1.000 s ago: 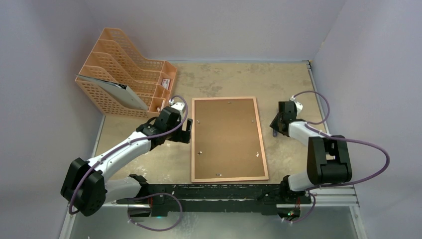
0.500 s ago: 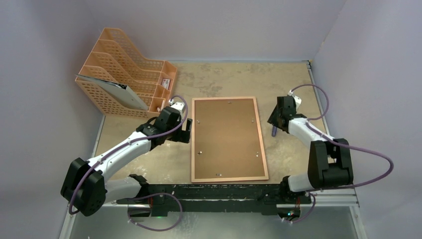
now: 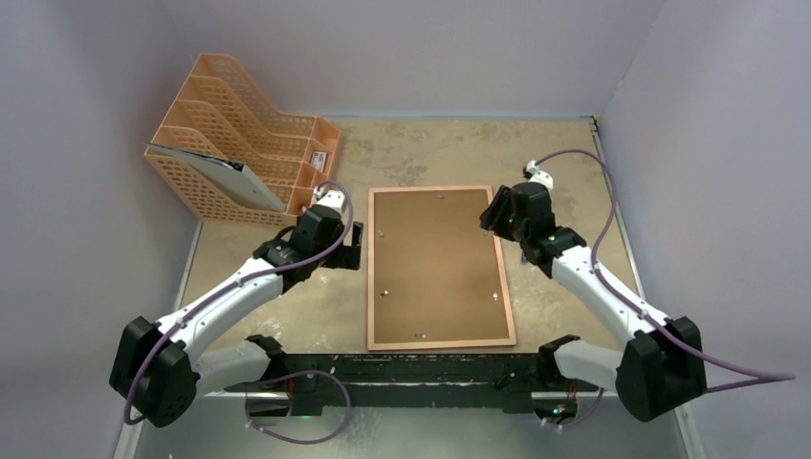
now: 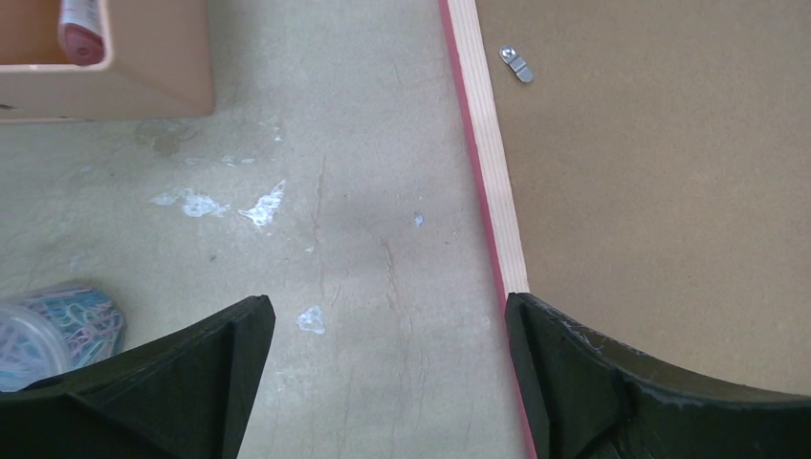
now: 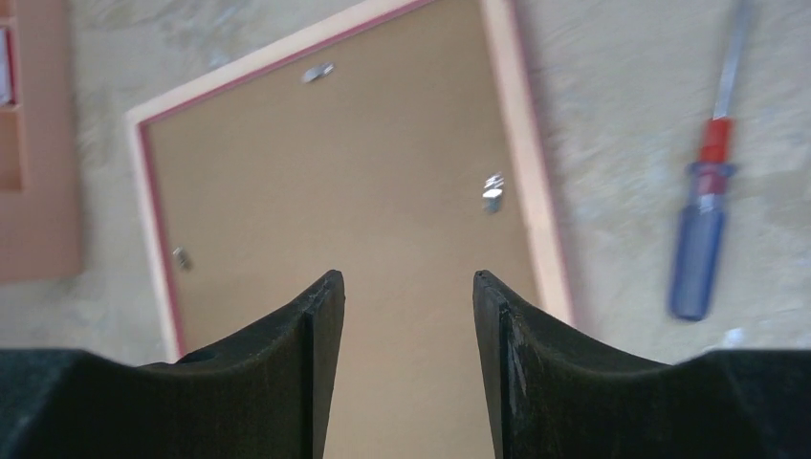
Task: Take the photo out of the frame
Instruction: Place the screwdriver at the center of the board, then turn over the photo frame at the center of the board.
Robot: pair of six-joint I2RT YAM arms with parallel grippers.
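Observation:
The frame (image 3: 436, 268) lies face down in the middle of the table, its brown backing board up, with small metal clips (image 3: 494, 296) round the edge. The photo is hidden under the board. My left gripper (image 3: 350, 247) is open and empty, low over the table at the frame's left edge; in the left wrist view (image 4: 387, 302) its right finger overlaps the pink-red rim (image 4: 490, 191). My right gripper (image 3: 493, 212) is open and empty above the frame's far right corner; the right wrist view (image 5: 405, 277) shows the backing board (image 5: 335, 191) between its fingers.
An orange mesh file rack (image 3: 244, 143) stands at the far left, its corner (image 4: 143, 67) close to my left gripper. A tub of coloured paper clips (image 4: 48, 330) sits by the left finger. A blue and red screwdriver (image 5: 703, 229) lies on the table right of the frame.
My right gripper has swung left from the table beside the frame to above its far right corner. My left gripper has shifted slightly away along the frame's left edge.

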